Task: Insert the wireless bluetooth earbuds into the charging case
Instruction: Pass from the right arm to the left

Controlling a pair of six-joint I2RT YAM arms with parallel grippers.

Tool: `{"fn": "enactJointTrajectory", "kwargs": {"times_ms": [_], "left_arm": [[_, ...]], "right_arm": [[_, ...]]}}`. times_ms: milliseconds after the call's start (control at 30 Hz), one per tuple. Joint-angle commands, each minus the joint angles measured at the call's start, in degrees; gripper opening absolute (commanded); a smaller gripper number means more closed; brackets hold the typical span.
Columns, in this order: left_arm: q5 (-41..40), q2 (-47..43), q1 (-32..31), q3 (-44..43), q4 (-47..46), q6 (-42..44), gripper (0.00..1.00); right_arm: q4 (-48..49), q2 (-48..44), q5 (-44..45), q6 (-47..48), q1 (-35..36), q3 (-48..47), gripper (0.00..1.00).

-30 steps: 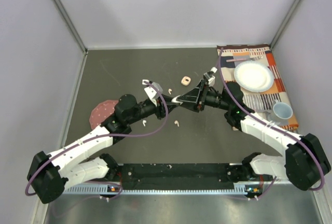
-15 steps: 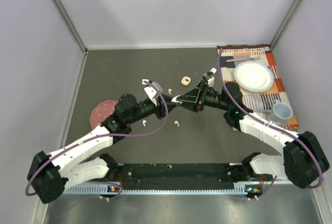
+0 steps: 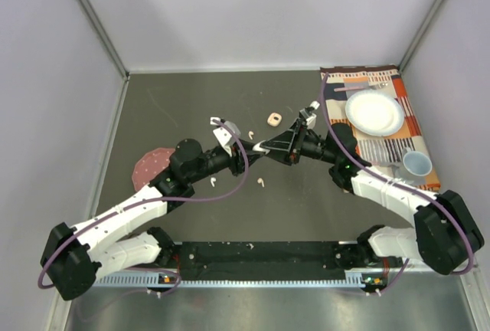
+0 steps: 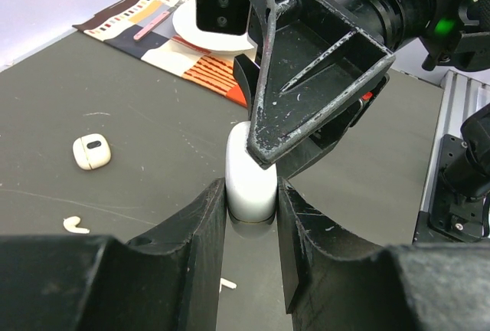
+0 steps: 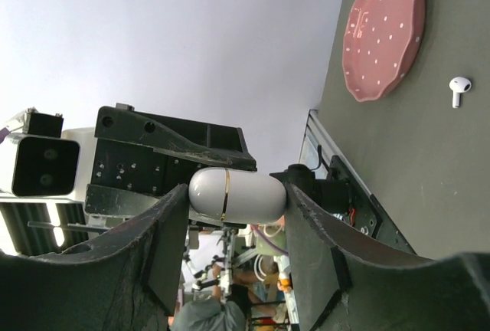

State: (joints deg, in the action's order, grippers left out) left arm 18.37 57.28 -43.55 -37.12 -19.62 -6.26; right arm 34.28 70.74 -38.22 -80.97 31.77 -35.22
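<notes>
A closed white charging case (image 3: 259, 148) with a thin gold seam hangs above the table middle, held from both sides. My left gripper (image 3: 251, 152) is shut on one end of it (image 4: 250, 178). My right gripper (image 3: 266, 146) is shut on its two ends (image 5: 237, 195). A pale peach case (image 3: 273, 119) lies closed on the table beyond them (image 4: 92, 152). Tiny earbuds lie loose on the table: two peach ones and a white one (image 3: 213, 181). One earbud shows in the right wrist view (image 5: 459, 87).
A pink dotted plate (image 3: 151, 164) lies on the left by the left arm (image 5: 383, 32). At the back right, a patterned placemat (image 3: 398, 90) carries a white plate (image 3: 374, 112), cutlery and a cup (image 3: 417, 164). Grey walls enclose the table.
</notes>
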Motion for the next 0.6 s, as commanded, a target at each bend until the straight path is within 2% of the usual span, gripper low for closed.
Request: {"fn": "enactJointTrajectory", "kwargs": {"times_ms": [0,67,200,233,300,567], "left_arm": [[1.14,-0.5,-0.04,0.12,-1.48,-0.07,0.36],[1.4,-0.32,-0.04,0.03,-1.3,0.11,0.36],[1.14,-0.15,-0.04,-0.05,-1.04,0.02,0.36],[1.23,0.03,-0.13,0.03,-1.12,-0.07,0.37],[0.7,-0.06,-0.04,-0.05,-1.04,-0.42,0.38],[-1.93,-0.94,-0.04,1.44,-3.67,-2.0,0.59]], "right_arm": [[5.52,0.19,0.51,-0.94,0.49,-0.11,0.51],[5.88,0.28,0.51,-1.21,0.49,-0.02,0.52],[6.67,0.45,0.69,-1.56,0.49,0.15,0.4],[7.37,0.28,0.86,-1.73,0.49,0.5,0.32],[8.25,0.45,1.04,-2.43,0.49,0.86,0.27],[12.91,1.42,1.21,-5.42,0.49,1.91,0.25]]}}
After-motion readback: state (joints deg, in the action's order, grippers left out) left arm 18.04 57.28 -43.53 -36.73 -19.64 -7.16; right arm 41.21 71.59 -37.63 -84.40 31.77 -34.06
